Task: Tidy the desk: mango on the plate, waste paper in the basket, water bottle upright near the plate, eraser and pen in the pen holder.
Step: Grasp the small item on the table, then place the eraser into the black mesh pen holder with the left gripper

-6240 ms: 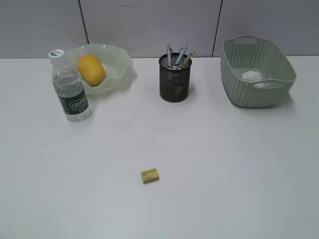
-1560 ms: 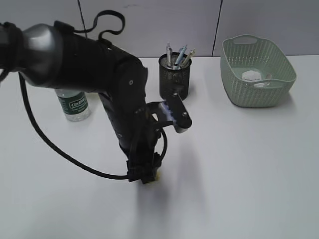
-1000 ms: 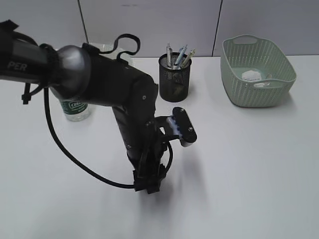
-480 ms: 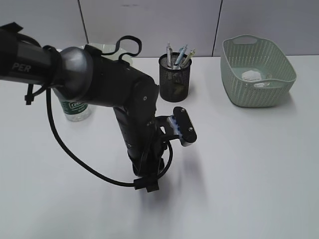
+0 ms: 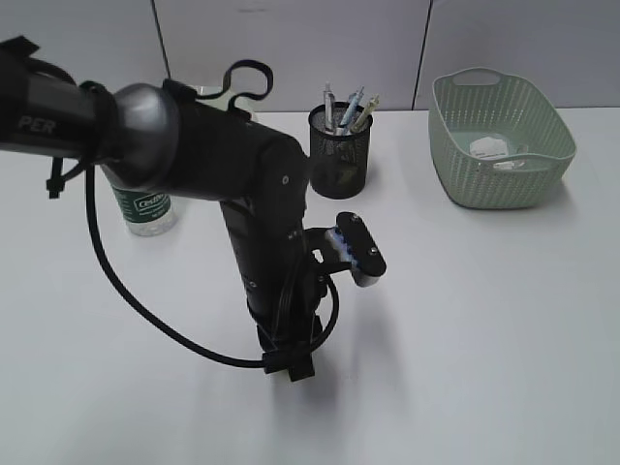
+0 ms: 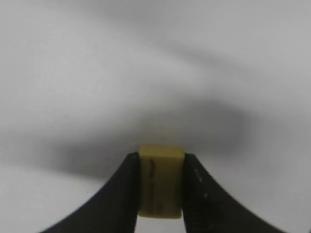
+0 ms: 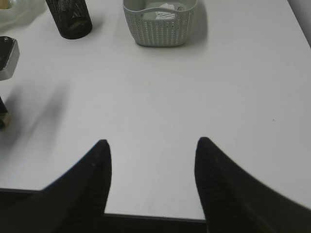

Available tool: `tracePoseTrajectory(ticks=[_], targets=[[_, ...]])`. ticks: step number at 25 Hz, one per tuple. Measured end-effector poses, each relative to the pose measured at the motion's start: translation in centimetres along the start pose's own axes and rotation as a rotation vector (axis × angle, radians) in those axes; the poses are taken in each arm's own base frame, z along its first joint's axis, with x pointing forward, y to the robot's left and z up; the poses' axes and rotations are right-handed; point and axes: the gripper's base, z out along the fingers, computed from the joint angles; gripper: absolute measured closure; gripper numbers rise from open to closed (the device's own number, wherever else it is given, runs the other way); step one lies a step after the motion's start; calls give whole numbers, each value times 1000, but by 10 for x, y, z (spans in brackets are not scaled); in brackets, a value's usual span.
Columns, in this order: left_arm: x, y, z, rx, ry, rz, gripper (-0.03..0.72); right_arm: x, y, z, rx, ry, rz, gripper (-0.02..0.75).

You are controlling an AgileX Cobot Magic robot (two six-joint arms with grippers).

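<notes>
My left gripper (image 6: 161, 156) is shut on the yellow eraser (image 6: 160, 182), one black finger pressed to each side, low over the white desk (image 5: 465, 320). From outside, the gripper (image 5: 291, 366) points straight down and hides the eraser. The black mesh pen holder (image 5: 339, 155) holds pens (image 5: 347, 105). Waste paper (image 5: 489, 148) lies in the green basket (image 5: 499, 184). The water bottle (image 5: 145, 205) stands upright, partly behind the arm. Only a bit of the plate's rim (image 5: 201, 93) shows, and the mango is hidden. My right gripper (image 7: 152, 141) hangs open at the desk's near edge.
The left arm's thick black body (image 5: 223, 165) and its cable (image 5: 126, 291) span the left half of the desk. Its wrist camera block (image 5: 356, 250) juts out to the right, short of the pen holder.
The left arm came in over the eraser, lowered its gripper round it, and the jaws closed onto it. The right gripper has not moved.
</notes>
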Motion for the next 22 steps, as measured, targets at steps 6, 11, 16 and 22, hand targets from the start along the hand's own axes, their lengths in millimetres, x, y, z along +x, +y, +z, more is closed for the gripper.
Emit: tracePoseTrajectory(ticks=[6, 11, 16, 22], targets=[[-12, -5, -46, 41, -89, -141, 485, 0, 0, 0, 0, 0, 0, 299], [-19, 2, -77, 27, -183, -287, 486, 0, 0, 0, 0, 0, 0, 299], [-13, 29, -102, -20, -351, -450, 486, 0, 0, 0, 0, 0, 0, 299], [-15, 72, -131, -183, -715, -589, 486, 0, 0, 0, 0, 0, 0, 299]])
